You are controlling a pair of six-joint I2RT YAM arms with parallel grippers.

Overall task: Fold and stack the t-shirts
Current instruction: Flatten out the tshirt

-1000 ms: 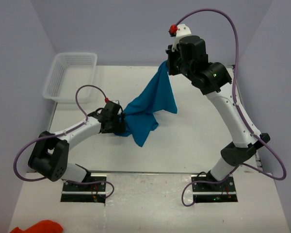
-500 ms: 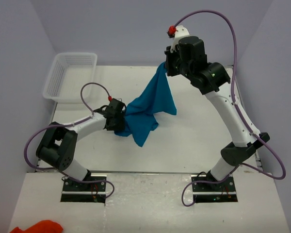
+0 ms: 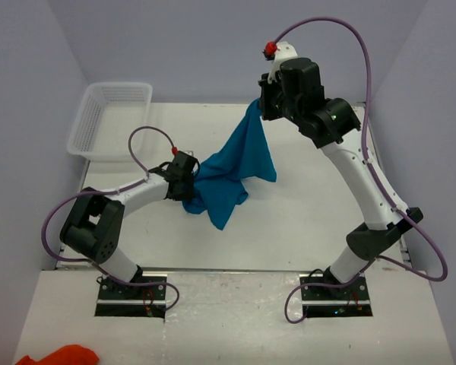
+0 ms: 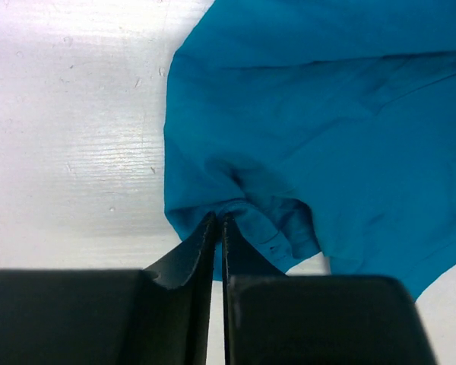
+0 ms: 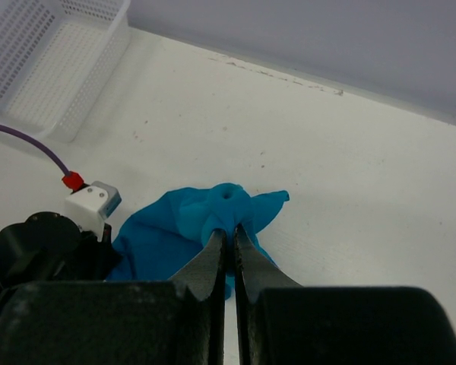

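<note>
A teal-blue t-shirt (image 3: pixel 239 163) hangs from my right gripper (image 3: pixel 259 106), which is raised over the back of the table and shut on a bunched corner of it. In the right wrist view that gripper (image 5: pixel 229 228) pinches a knot of the t-shirt (image 5: pixel 175 228), the rest draping below. The shirt's lower part rests crumpled on the table. My left gripper (image 3: pixel 193 190) is low at the shirt's left edge. In the left wrist view it (image 4: pixel 220 220) is shut on a fold of the t-shirt's (image 4: pixel 327 137) hem, with fabric between the tips.
A white mesh basket (image 3: pixel 110 118) stands at the back left corner, also in the right wrist view as the basket (image 5: pixel 45 68). An orange-red cloth (image 3: pixel 61 355) lies at the near left, off the table top. My left arm's wrist (image 5: pixel 45 243) sits under the right camera.
My left gripper has closed from open onto the shirt's lower left edge, and its arm has shifted slightly right. The right arm and hanging shirt have barely moved.
</note>
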